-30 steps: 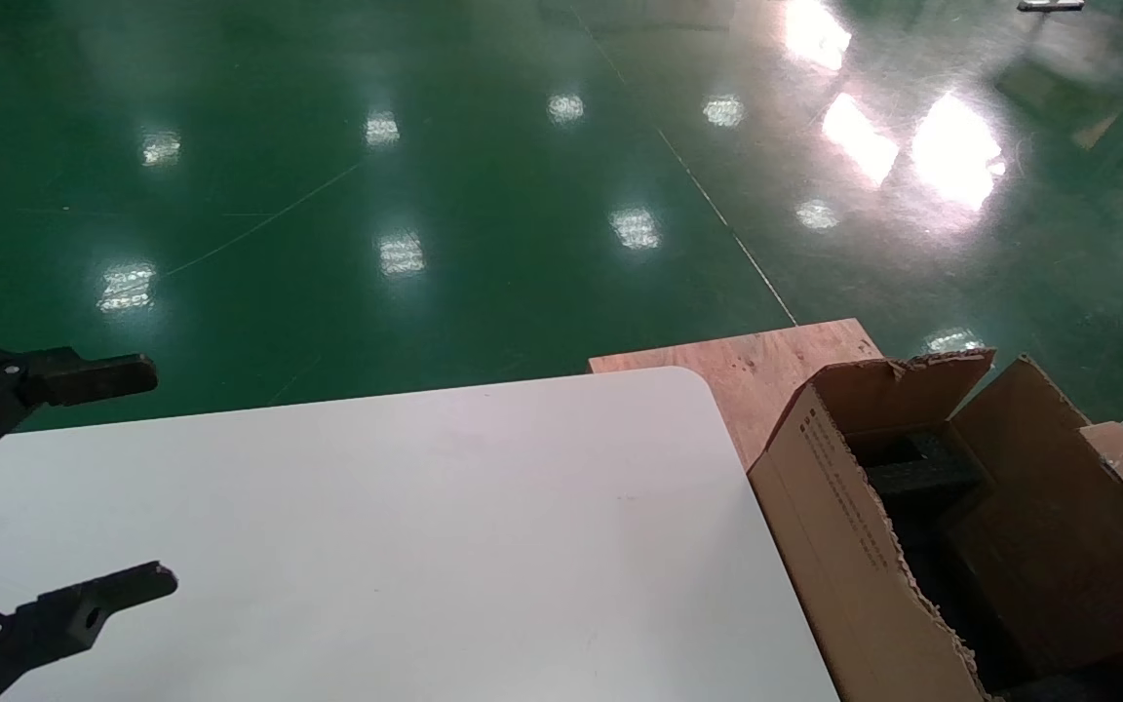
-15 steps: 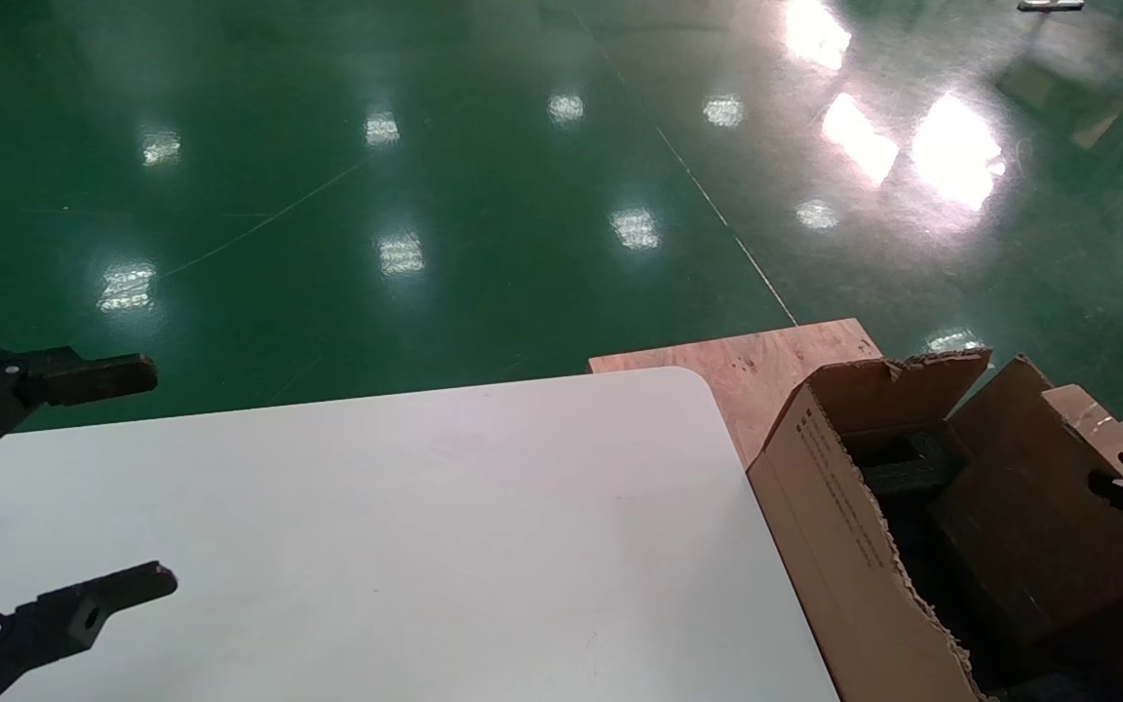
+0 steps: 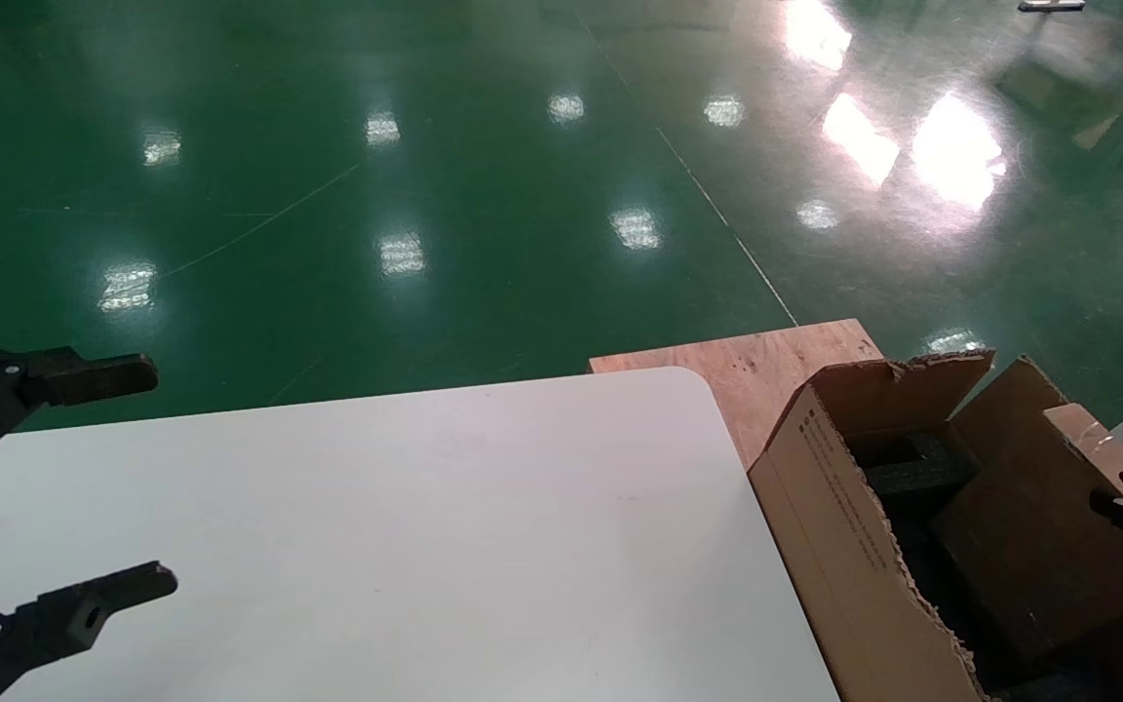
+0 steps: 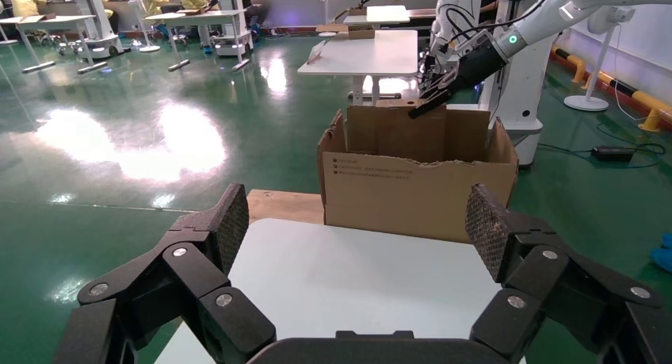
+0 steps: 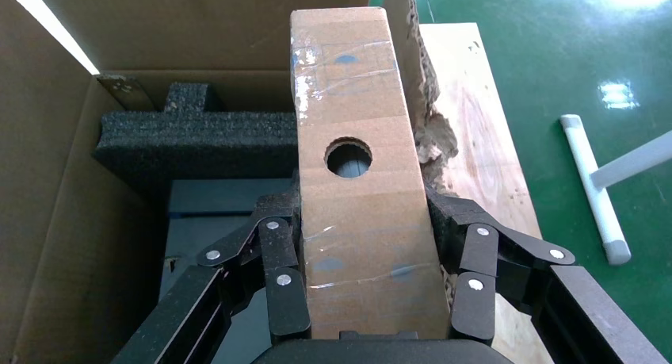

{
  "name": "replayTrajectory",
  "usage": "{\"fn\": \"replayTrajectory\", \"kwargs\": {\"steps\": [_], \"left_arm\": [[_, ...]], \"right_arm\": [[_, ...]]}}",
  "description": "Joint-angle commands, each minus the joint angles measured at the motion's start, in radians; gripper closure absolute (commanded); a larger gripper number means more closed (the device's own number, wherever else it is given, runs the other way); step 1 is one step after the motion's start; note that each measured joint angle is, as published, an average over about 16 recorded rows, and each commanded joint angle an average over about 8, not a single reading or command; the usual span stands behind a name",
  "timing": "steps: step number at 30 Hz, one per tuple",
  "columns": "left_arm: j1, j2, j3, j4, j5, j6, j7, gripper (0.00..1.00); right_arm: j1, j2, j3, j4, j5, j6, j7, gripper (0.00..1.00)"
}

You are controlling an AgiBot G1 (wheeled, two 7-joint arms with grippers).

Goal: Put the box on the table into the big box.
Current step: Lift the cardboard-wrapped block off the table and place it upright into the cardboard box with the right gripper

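We see the box [image 5: 360,189], a long flat brown cardboard piece with a round hole in its narrow top face and clear tape across its edges, pinched between the fingers [image 5: 279,277] of the right gripper [image 5: 368,281], which press against its two broad sides. In the head view the box [image 3: 1103,456] sits at the far right, tilted, its upper end level with the rim of the big box [image 3: 854,546], mostly lowered inside that carton. The right wrist view shows it inside the carton, where black foam [image 5: 198,142] lies against the far wall with a dark panel beneath it. The big box has ragged torn flap edges and small black print on the side facing the table [image 3: 406,546]. It stands on a plywood board [image 3: 747,366], just beside the table's rounded corner.

The left gripper [image 3: 98,487] hangs over the left end of the white tabletop, its jaws spread wide with nothing between them. From the left wrist view we see the carton [image 4: 416,182] beyond the table edge and the right arm [image 4: 507,39] reaching down over it. The green floor [image 3: 425,195] shines around everything.
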Motion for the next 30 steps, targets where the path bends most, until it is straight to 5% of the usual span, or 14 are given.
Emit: {"fn": "replayTrajectory", "kwargs": {"steps": [1,23,24,30], "left_arm": [[0.0,0.0,0.0,0.0,0.0,0.0,0.0,0.0],[0.0,0.0,0.0,0.0,0.0,0.0,0.0,0.0],[0.0,0.0,0.0,0.0,0.0,0.0,0.0,0.0],[0.0,0.0,0.0,0.0,0.0,0.0,0.0,0.0]], "right_arm": [[0.003,0.001,-0.013,0.0,0.004,0.005,-0.003,1.0],[0.002,-0.008,-0.121,-0.011,0.055,0.041,-0.014,0.97],[0.002,-0.009,-0.124,-0.011,0.057,0.042,-0.014,0.91],[-0.001,-0.018,-0.141,-0.017,0.064,0.046,-0.012,0.16]]}}
